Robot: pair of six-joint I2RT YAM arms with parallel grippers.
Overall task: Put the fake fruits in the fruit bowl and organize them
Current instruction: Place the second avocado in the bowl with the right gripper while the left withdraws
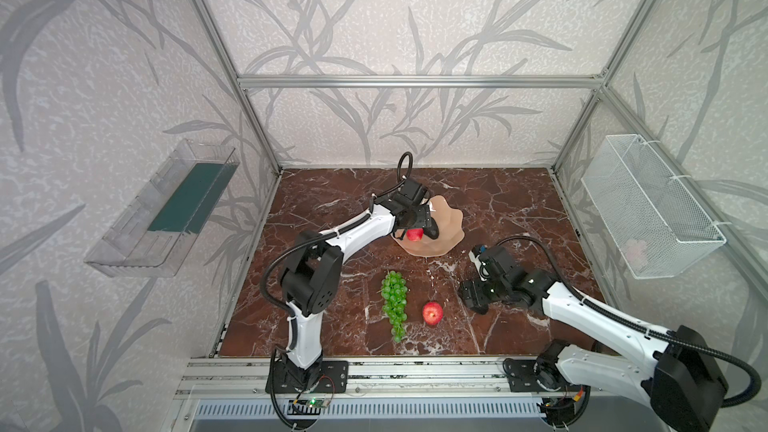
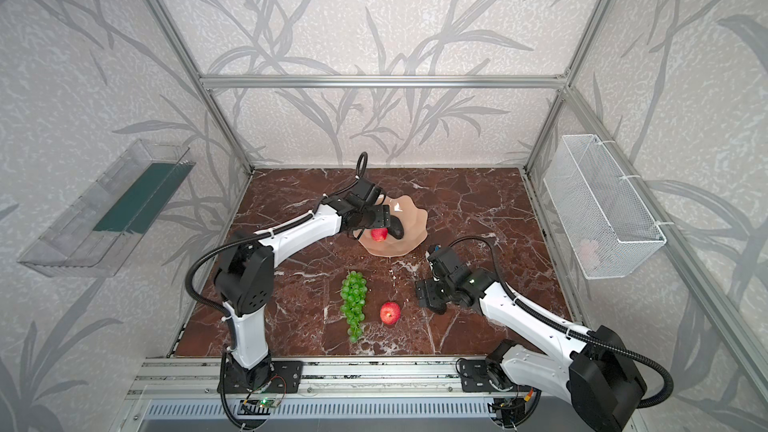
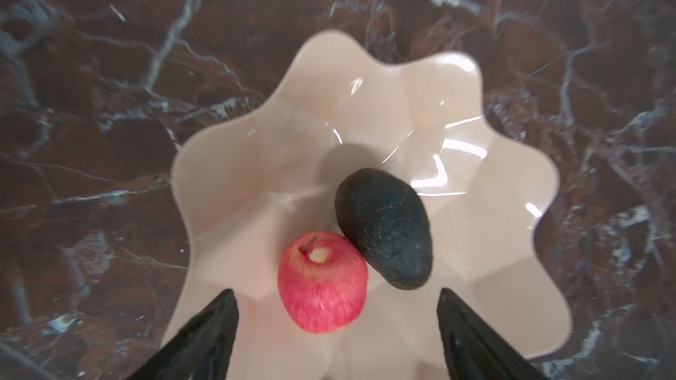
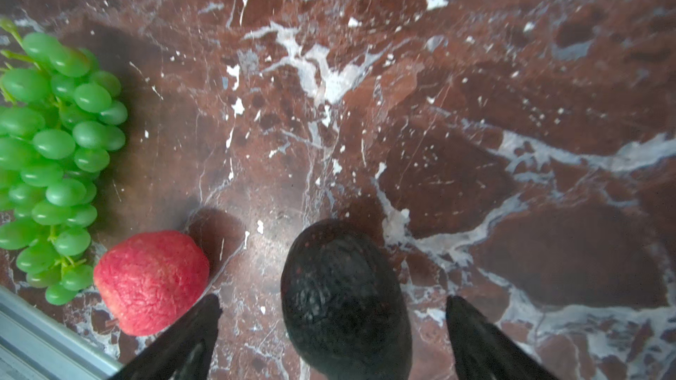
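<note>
Two of five are in: an apple (image 3: 322, 283) and an avocado (image 3: 384, 228) lie touching in the pink bowl (image 3: 329, 104), with my left gripper (image 3: 334, 297) spread above them, holding nothing. The grapes (image 1: 394, 301) and the other apple (image 1: 432, 312) wait near the bench's (image 1: 519, 201) front edge. The second avocado (image 4: 344, 294) sits between my right gripper's (image 4: 331, 303) parted, empty jaws and is hard to make out from above.

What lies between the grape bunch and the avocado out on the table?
A red apple rests on the table between the grape bunch and that avocado; the right wrist view shows all three.
</note>
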